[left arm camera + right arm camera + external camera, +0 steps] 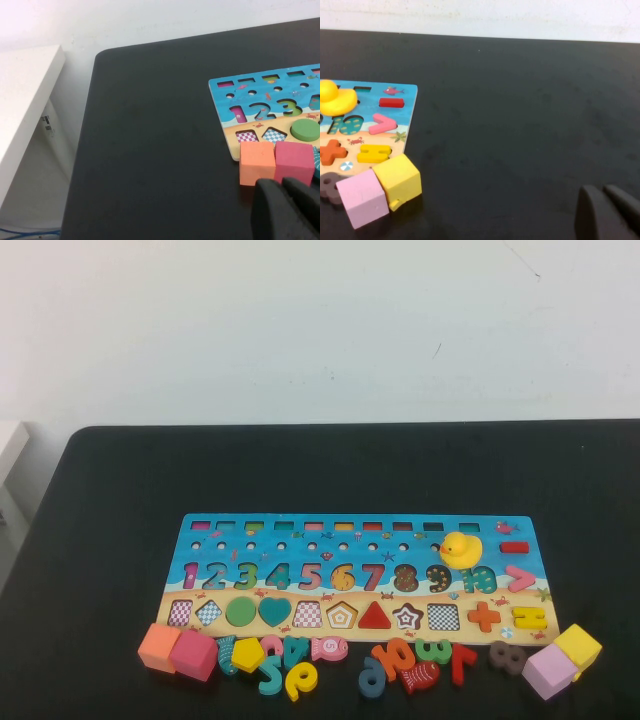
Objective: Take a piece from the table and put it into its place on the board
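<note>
The long puzzle board (355,528) lies on the black table, blue above and sandy below. The small flat yellow pentagon (247,654) lies on the table just in front of the board's left part, among loose number pieces. Its pentagon recess (342,615) is in the sandy strip, between a checkered square and a red triangle. Neither gripper shows in the high view. My left gripper (282,186) is shut and empty, held well above and short of the orange cube (257,162) and pink cube (295,161). My right gripper (604,191) is shut and empty over bare table, right of the board.
A yellow rubber duck (460,549) sits on the board's right part. Orange and pink cubes (180,651) lie at front left; a lilac cube (549,671) and yellow cube (578,646) at front right. Loose number pieces (400,664) line the front edge. A white shelf (25,100) stands left of the table.
</note>
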### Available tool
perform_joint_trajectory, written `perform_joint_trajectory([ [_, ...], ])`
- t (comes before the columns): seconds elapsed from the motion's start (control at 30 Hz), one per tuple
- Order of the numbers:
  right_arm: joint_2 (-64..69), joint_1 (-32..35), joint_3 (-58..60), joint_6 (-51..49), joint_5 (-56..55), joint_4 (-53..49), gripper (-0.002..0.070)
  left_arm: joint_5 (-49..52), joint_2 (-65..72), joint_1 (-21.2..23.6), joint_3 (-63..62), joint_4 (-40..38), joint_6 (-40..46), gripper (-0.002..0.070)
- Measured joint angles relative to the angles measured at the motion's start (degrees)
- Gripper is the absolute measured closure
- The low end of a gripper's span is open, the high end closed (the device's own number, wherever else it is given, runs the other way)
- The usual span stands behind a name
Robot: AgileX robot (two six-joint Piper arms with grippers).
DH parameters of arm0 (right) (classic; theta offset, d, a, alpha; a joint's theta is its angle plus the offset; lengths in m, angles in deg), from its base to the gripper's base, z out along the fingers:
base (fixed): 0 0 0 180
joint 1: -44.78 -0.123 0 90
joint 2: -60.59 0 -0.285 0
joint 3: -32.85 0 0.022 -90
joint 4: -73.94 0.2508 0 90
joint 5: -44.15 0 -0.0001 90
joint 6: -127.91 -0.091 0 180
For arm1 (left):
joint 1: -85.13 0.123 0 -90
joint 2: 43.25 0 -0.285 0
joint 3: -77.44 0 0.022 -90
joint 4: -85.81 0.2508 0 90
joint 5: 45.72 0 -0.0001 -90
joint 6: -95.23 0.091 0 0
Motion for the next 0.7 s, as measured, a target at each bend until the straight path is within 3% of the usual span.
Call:
perform_joint_trajectory([
  [0.5,0.0,0.0,0.0,0.0,0.0,0.0,0.0657,-1.0,0.0,0.0,0.0,1.2,-0.8,0.0675],
  [0.57,0.0,0.0,0.0,0.0,0.0,0.0,0.0657,-1.9,0.0,0.0,0.0,-5.8,-5.2,0.0675],
  [0.7,0.0,0.0,0.0,0.0,0.0,0.0,0.0657,-3.9,0.0,0.0,0.1,-29.9,-16.4,0.0675],
])
